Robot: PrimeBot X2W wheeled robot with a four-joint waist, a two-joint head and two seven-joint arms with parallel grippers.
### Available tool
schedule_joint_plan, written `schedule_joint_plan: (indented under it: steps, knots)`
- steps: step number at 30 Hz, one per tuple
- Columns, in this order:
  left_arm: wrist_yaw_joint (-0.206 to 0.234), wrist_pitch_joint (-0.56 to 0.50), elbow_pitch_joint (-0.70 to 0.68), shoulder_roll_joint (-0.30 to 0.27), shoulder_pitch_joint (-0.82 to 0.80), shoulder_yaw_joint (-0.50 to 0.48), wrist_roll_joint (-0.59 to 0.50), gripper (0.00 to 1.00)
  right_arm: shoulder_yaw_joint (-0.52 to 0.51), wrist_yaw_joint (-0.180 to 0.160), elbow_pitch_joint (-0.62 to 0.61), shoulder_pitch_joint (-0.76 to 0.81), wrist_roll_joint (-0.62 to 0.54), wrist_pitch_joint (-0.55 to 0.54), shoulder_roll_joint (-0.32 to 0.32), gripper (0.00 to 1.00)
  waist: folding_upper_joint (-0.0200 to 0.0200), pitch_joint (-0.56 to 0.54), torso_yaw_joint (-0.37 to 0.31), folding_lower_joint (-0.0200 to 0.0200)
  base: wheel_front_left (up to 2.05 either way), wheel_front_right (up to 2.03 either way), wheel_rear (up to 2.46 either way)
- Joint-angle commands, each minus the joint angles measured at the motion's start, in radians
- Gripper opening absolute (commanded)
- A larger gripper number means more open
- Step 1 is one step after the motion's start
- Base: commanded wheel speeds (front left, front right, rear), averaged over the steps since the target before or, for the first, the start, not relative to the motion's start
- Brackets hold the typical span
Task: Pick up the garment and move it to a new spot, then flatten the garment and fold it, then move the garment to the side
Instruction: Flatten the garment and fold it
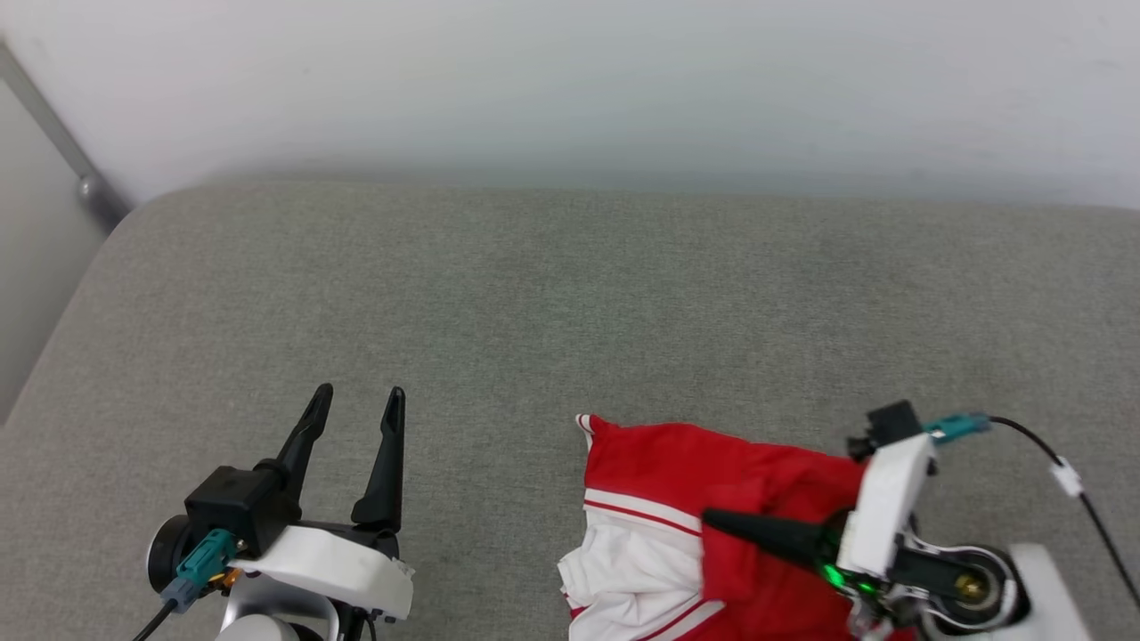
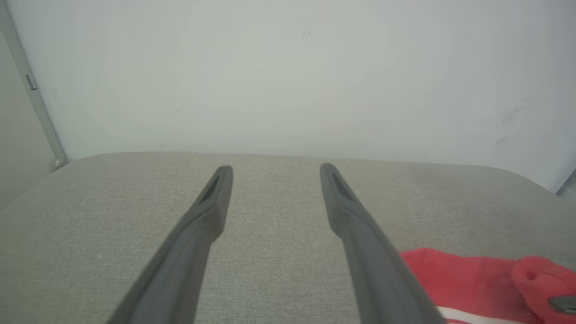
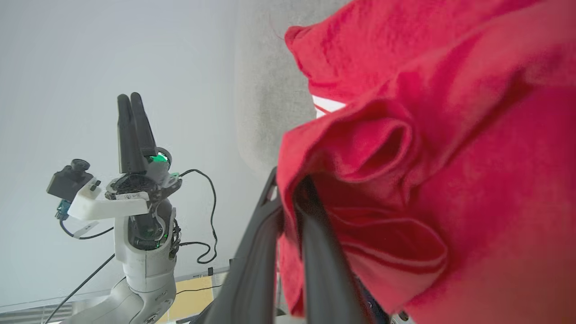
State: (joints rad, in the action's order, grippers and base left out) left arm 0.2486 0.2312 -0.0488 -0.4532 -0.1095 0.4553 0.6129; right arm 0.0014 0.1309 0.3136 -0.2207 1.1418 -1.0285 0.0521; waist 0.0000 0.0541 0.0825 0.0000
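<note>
The garment (image 1: 663, 472) is a bright red shirt with white panels and red-white stripe trim, bunched at the near right of the grey cushion (image 1: 552, 294). My right gripper (image 1: 712, 519) points left and is shut on a red fold of it. In the right wrist view the fingers (image 3: 290, 189) pinch the red cloth (image 3: 427, 157), which drapes over them. My left gripper (image 1: 359, 394) stands open at the lower left, well left of the shirt, with nothing between its fingers. In the left wrist view the open gripper (image 2: 276, 168) points toward the wall, and the garment's red edge (image 2: 472, 276) lies at the lower right.
The cushion's rounded left edge (image 1: 62, 329) drops off beside a grey wall strip (image 1: 67, 147). A white wall (image 1: 570, 80) rises behind the cushion. Bare grey fabric stretches across the middle and far side. The left arm (image 3: 135, 216) with its cables appears in the right wrist view.
</note>
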Motion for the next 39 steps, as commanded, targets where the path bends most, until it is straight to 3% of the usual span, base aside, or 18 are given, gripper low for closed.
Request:
schedule_joint_plan:
  steps: [1,2,7,10,11,12,13,22,25,28,33,39]
  knots:
    - [-0.003,-0.002,0.003,0.004,-0.011,0.003,0.004,1.00,0.030,0.000,0.006,-0.024,0.022,0.023,-0.003,0.00,0.0000,0.004,0.006,0.0000,0.00,0.00,0.00]
    - [-0.007,-0.002,0.006,0.008,-0.019,0.007,0.003,1.00,0.102,0.000,0.024,-0.046,0.054,0.076,-0.003,0.00,0.0000,0.007,0.014,0.0000,0.00,0.00,0.00]
    - [-0.015,-0.002,0.016,0.013,-0.028,0.015,0.002,1.00,0.222,0.000,0.069,-0.089,0.078,0.162,-0.002,0.00,0.0000,0.014,0.032,0.0000,0.00,0.00,0.00]
    - [-0.017,0.002,0.023,0.017,-0.032,0.017,0.003,1.00,0.272,0.000,0.116,-0.112,0.027,0.233,-0.002,0.01,0.0000,0.017,0.041,0.0000,0.00,0.00,0.00]
    - [-0.017,0.003,0.024,0.019,-0.032,0.018,0.003,1.00,0.282,0.000,0.125,-0.120,0.012,0.262,-0.002,0.27,0.0000,0.020,0.044,0.0000,0.00,0.00,0.00]
    - [-0.018,0.004,0.026,0.021,-0.031,0.018,0.004,1.00,0.290,0.000,0.138,-0.122,0.008,0.286,-0.002,0.71,0.0000,0.022,0.045,0.0000,0.00,0.00,0.00]
    - [-0.018,0.006,0.028,0.023,-0.031,0.018,0.005,1.00,0.302,0.000,0.147,-0.123,0.008,0.295,-0.002,1.00,0.0000,0.023,0.046,0.0000,0.00,0.00,0.00]
    - [-0.017,0.015,0.044,0.026,-0.018,0.009,0.007,1.00,0.396,0.000,0.099,-0.156,-0.057,0.381,0.074,1.00,0.0000,0.017,0.018,0.0000,0.00,0.00,0.00]
    - [-0.013,0.018,0.048,0.024,-0.012,0.007,0.007,1.00,0.431,0.000,0.039,-0.156,-0.138,0.452,0.142,1.00,0.0000,0.007,0.003,0.0000,0.00,0.00,0.00]
    - [-0.008,0.017,0.049,0.019,-0.001,0.006,0.006,1.00,0.427,0.000,0.007,-0.148,-0.297,0.558,0.221,1.00,0.0000,-0.005,-0.014,0.0000,0.00,0.00,0.00]
    - [0.012,0.013,0.055,0.005,0.026,-0.005,0.011,1.00,0.299,0.000,-0.035,-0.083,-0.572,0.702,0.297,1.00,0.0000,-0.027,-0.042,0.0000,0.00,0.00,0.00]
    - [0.037,0.017,0.064,-0.010,0.058,-0.028,0.012,1.00,0.051,0.000,-0.172,0.057,-0.809,0.808,0.265,1.00,0.0000,-0.047,-0.070,0.0000,0.00,0.00,0.00]
